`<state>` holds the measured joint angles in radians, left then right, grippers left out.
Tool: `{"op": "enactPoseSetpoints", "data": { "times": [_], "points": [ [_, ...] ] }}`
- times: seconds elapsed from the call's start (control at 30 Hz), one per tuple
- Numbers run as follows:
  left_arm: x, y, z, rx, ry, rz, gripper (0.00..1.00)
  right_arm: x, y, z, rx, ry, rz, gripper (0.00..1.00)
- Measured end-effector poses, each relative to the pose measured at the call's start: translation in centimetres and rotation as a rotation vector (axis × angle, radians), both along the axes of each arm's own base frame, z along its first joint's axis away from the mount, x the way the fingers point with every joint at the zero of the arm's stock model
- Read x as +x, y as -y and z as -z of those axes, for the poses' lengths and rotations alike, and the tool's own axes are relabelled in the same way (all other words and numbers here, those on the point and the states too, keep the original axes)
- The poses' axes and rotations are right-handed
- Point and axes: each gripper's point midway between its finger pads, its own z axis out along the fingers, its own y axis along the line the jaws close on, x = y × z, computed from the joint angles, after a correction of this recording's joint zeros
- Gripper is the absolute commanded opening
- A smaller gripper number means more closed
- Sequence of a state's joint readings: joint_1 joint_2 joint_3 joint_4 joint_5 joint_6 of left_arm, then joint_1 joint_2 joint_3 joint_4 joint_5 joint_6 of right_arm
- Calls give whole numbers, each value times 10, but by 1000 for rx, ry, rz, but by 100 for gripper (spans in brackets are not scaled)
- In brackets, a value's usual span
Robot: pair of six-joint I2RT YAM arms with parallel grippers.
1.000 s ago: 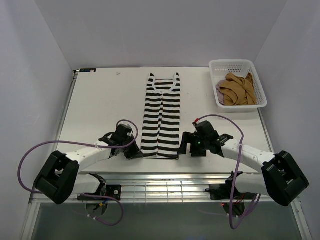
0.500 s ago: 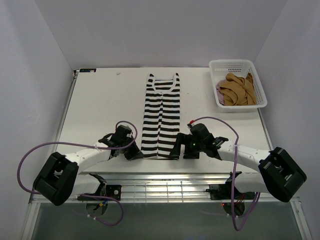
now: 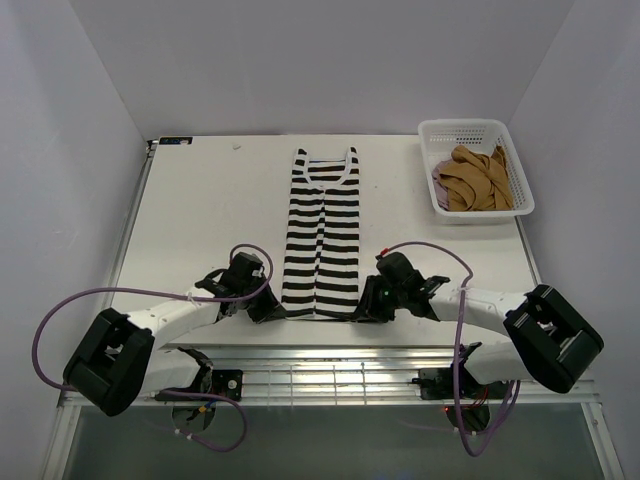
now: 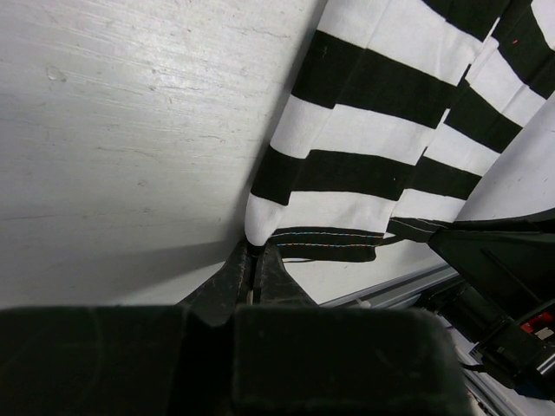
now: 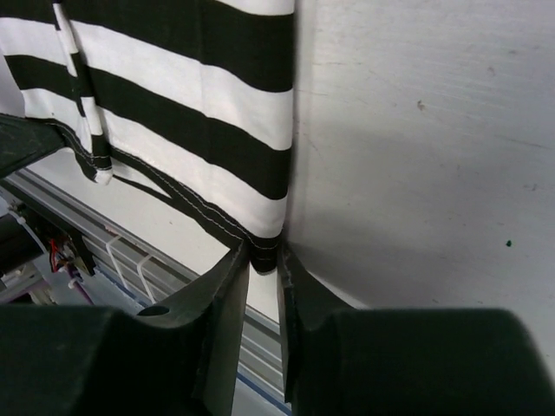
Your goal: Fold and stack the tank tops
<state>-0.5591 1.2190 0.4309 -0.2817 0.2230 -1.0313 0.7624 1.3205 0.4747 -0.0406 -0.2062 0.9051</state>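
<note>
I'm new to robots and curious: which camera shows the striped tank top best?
The top external view: the whole striped tank top lies flat, straps to hem. Each wrist view shows only one near hem corner, close up.

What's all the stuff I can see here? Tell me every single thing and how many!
striped tank top: one, black and white, flat mid-table, straps at the far end
tan tank top: one, tan-brown, bunched in the basket
pink tank top: one, pale pink, in the basket, mostly under the tan one
basket: one, white mesh, table's far right corner
table: one, white
cables: two, purple, one looping from each arm
arms: two, black and white, near edge
left fingers: black, pinched shut on the striped top's near left hem corner
right fingers: black, closed on its near right hem corner
</note>
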Motion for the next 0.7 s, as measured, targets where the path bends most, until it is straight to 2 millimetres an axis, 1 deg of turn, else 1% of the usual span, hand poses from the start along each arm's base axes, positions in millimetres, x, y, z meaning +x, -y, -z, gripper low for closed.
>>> {"op": "enactPoseSetpoints", "data": {
  "times": [0.03, 0.07, 0.27, 0.4, 0.57, 0.7],
  "points": [
    [0, 0, 0, 0, 0, -1, 0, 0, 0, 1, -2, -4, 2, 19],
    [0, 0, 0, 0, -2, -1, 0, 0, 0, 2, -3, -6, 2, 8],
    [-4, 0, -1, -11, -6, -1, 0, -2, 0, 3, 4, -2, -1, 8],
    [-12, -2, -3, -20, -28, 1, 0, -9, 8, 1, -3, 4, -12, 8],
    [-19, 1, -13, -48, -46, 5, 0, -10, 13, -13, 6, 50, -17, 8],
    [-13, 6, -28, -61, -40, -2, 0, -7, 15, -20, 6, 85, -13, 8]
  ]
}}
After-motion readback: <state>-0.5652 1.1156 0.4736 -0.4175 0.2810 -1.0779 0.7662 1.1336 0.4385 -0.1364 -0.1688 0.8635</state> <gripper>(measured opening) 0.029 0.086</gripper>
